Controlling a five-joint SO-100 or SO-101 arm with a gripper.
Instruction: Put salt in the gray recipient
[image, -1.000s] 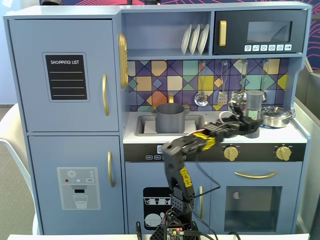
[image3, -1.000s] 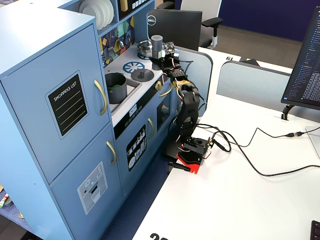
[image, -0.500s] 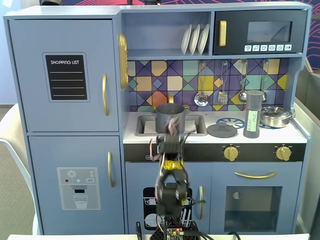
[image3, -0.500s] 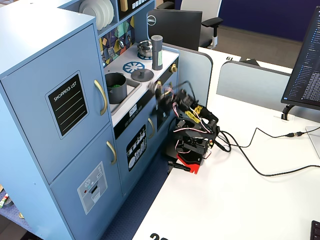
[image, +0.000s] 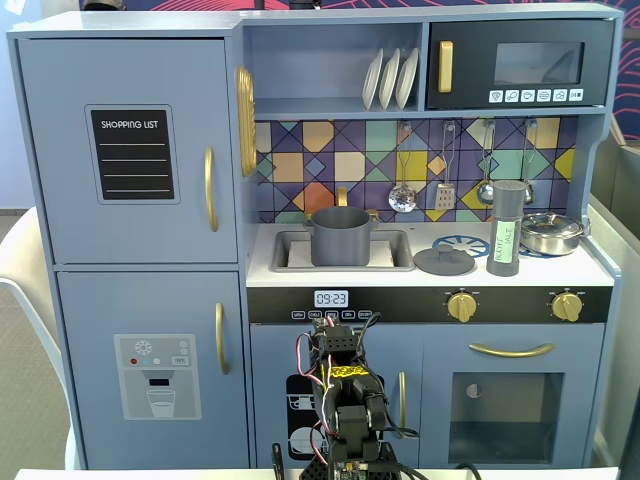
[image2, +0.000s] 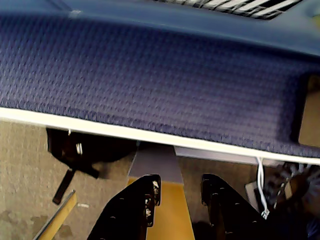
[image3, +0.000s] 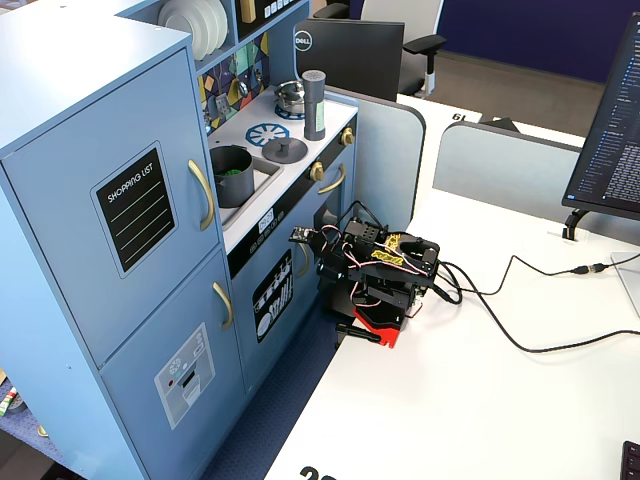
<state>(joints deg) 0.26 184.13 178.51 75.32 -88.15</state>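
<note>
The salt (image: 505, 228) is a tall gray shaker with a pale green label, upright on the toy kitchen's counter at the right; it also shows in another fixed view (image3: 314, 104). The gray recipient (image: 340, 237) stands in the sink (image: 290, 256), left of the salt, and something green shows inside it (image3: 232, 172). My arm (image: 345, 400) is folded low in front of the kitchen, well below the counter and far from both. In the wrist view my gripper (image2: 180, 189) points down at the floor, its jaws apart and empty.
A flat gray lid (image: 445, 260) lies on the counter between pot and salt. A shiny steel pan (image: 551, 232) sits right of the salt. Utensils hang on the back wall. The arm's base stands on a white table (image3: 470, 390) with cables; a gray partition (image3: 385, 140) is beside the kitchen.
</note>
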